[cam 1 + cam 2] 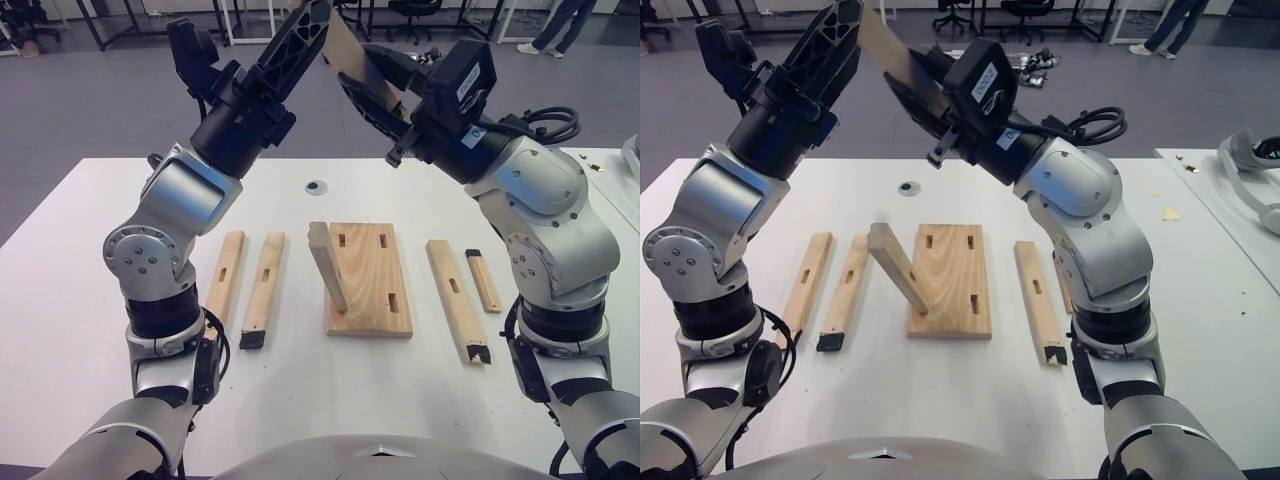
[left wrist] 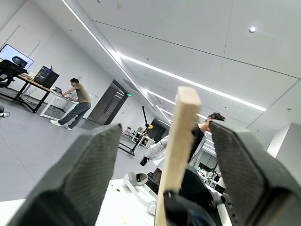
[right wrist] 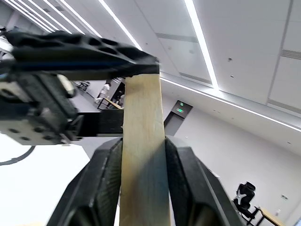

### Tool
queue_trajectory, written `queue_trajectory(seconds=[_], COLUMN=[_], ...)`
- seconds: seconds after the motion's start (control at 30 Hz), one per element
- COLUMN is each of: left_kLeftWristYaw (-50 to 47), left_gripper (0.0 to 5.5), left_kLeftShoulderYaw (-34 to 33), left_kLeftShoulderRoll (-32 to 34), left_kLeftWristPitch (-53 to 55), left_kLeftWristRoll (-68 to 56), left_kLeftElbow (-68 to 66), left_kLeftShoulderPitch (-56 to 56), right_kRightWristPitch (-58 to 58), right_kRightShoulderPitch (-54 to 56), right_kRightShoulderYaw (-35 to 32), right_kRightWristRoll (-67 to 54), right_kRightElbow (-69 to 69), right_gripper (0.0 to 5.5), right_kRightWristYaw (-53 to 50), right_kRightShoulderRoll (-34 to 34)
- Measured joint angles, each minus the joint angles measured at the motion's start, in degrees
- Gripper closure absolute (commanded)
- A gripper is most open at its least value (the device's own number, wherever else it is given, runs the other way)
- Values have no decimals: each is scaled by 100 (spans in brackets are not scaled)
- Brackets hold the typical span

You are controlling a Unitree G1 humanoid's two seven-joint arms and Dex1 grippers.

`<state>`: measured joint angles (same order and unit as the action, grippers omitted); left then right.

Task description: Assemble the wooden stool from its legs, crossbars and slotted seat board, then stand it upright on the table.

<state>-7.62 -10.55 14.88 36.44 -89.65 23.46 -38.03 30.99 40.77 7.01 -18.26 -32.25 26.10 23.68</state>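
Observation:
Both arms are raised high over the table. My right gripper [image 1: 378, 92] is shut on a flat wooden piece [image 1: 345, 45], its fingers [image 3: 106, 188] pressed against both faces. The piece's far end stands between the fingers [image 2: 75, 183] of my left gripper [image 1: 305, 30], which is open with a gap on each side. On the table lies the slotted seat board [image 1: 375, 285]. One leg [image 1: 327, 265] leans tilted in a slot at its left side. Two wooden pieces [image 1: 227, 275] [image 1: 265, 285] lie left of the board, and two more [image 1: 455, 295] [image 1: 483, 280] lie to its right.
A small round fitting [image 1: 317, 187] sits in the white table [image 1: 90, 260] behind the board. A headset [image 1: 1255, 160] lies on a neighbouring table at the far right. Bare tabletop extends in front of the board and along both sides.

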Motion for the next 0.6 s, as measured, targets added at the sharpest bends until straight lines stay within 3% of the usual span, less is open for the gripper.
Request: queue_trajectory(seconds=[0.4, 0.6], left_kLeftWristYaw=[76, 75], left_gripper=[468, 511], left_kLeftShoulderYaw=[36, 105], left_kLeftShoulderRoll=[37, 46], left_kLeftWristPitch=[-83, -166], left_kLeftWristRoll=[286, 601], left_kLeftElbow=[330, 359], left_kLeftShoulderPitch=[6, 29], right_kRightWristPitch=[35, 19], right_kRightShoulderPitch=[-8, -8], right_kRightShoulderYaw=[3, 3], right_kRightWristRoll=[-3, 12], right_kRightElbow=[-55, -71], right_gripper=[419, 419], right_kRightWristYaw=[92, 87], right_kRightShoulderRoll=[4, 3])
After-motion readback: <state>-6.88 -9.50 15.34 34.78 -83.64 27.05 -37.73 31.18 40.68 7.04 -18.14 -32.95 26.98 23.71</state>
